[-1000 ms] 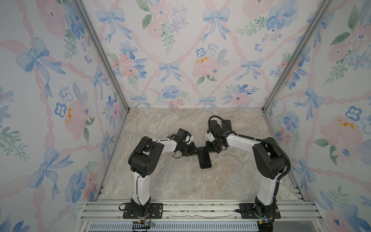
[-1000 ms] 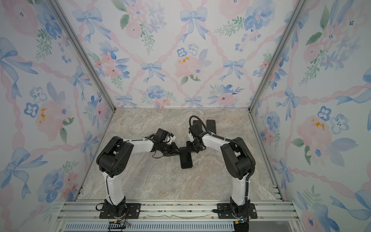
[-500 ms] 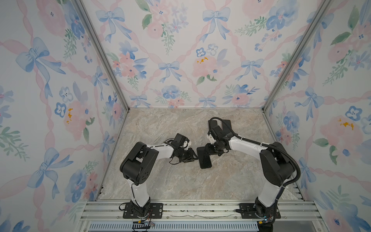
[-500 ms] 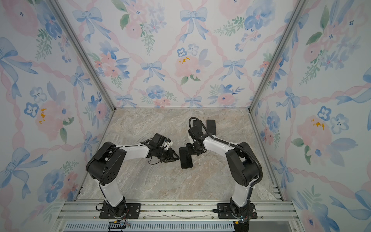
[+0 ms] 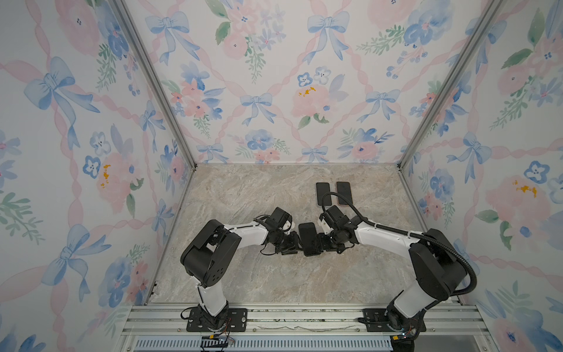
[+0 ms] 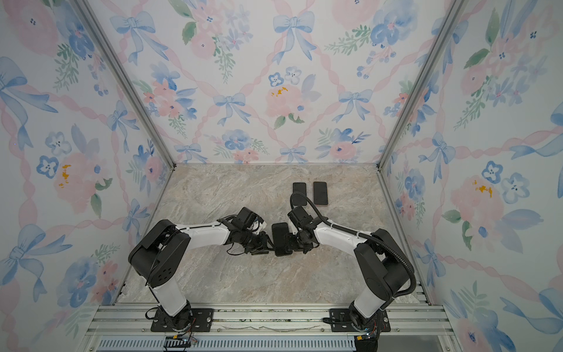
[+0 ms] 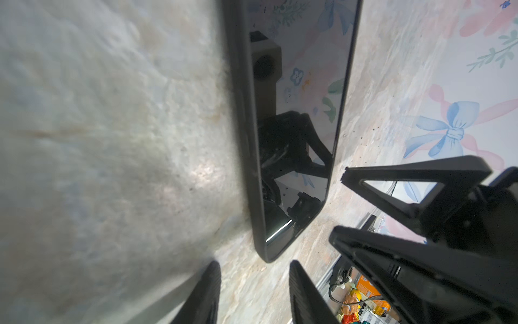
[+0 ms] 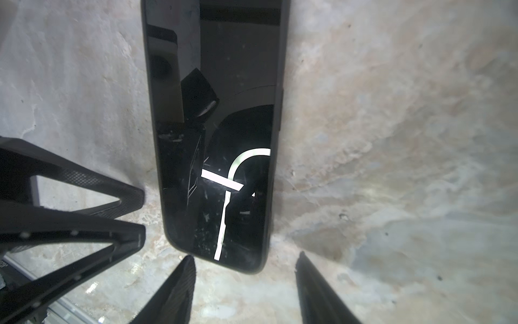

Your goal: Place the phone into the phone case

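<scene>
The phone (image 5: 308,237) (image 6: 280,236) lies flat on the marble floor, mid-table, its glossy black screen (image 7: 302,98) (image 8: 218,112) facing up. A matte black rim, the phone case (image 7: 241,112), runs around its edge. My left gripper (image 5: 296,243) (image 7: 253,270) stands open just off the phone's left long side, its fingers empty. My right gripper (image 5: 322,242) (image 8: 245,277) is open just off the right side, also empty. Each wrist view shows the opposite gripper across the phone: the right gripper (image 7: 339,203) and the left gripper (image 8: 143,214).
Two more black slabs (image 5: 323,193) (image 5: 343,192) lie side by side at the back right, behind my right wrist. Flowered walls close three sides. An aluminium rail (image 5: 304,317) with both arm bases runs along the front.
Both grippers have opened. The left arm's elbow has swung out to the left while its gripper stays beside the phone. The phone has stayed in place.
</scene>
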`<state>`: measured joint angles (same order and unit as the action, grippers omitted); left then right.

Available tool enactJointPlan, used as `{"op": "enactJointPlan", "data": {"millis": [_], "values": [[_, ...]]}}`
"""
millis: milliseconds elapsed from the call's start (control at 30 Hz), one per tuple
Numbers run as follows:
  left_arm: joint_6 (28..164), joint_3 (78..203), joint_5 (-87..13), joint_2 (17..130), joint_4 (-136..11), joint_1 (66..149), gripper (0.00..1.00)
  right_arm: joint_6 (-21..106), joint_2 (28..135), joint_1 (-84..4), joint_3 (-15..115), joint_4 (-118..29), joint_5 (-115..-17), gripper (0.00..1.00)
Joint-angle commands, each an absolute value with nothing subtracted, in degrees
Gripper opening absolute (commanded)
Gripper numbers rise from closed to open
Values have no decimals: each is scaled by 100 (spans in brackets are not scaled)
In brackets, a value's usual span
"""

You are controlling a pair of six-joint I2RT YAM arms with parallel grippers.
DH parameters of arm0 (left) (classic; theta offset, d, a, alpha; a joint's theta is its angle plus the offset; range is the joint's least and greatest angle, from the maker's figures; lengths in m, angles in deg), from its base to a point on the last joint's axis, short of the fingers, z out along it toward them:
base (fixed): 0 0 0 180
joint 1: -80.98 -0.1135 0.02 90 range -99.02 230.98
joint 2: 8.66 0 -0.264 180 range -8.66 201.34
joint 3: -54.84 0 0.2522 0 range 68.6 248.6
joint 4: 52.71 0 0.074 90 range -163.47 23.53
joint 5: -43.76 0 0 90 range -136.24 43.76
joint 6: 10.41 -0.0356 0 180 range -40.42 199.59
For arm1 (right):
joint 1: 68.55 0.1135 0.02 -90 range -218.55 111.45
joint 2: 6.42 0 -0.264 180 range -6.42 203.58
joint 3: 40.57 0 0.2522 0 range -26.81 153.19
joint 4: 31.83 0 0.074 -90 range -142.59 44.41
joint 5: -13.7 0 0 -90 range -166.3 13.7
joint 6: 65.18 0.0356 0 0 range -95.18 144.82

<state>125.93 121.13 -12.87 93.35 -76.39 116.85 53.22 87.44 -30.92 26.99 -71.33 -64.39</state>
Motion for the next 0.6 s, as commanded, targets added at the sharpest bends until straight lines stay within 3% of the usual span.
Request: {"op": "enactJointPlan", "data": {"millis": [0, 467, 567], "values": [[12587, 12296, -1506, 9653, -8398, 11771, 40, 5481, 8730, -3017, 2522, -6882, -6362, 60], [12538, 13354, -2139, 10321, -9808, 12140, 31, 5499, 8658, -2902, 1852, -6235, -6381, 53], [12538, 13394, -2154, 10376, -9903, 12158, 30, 5522, 8689, -2903, 1810, -6092, -6372, 47]]}}
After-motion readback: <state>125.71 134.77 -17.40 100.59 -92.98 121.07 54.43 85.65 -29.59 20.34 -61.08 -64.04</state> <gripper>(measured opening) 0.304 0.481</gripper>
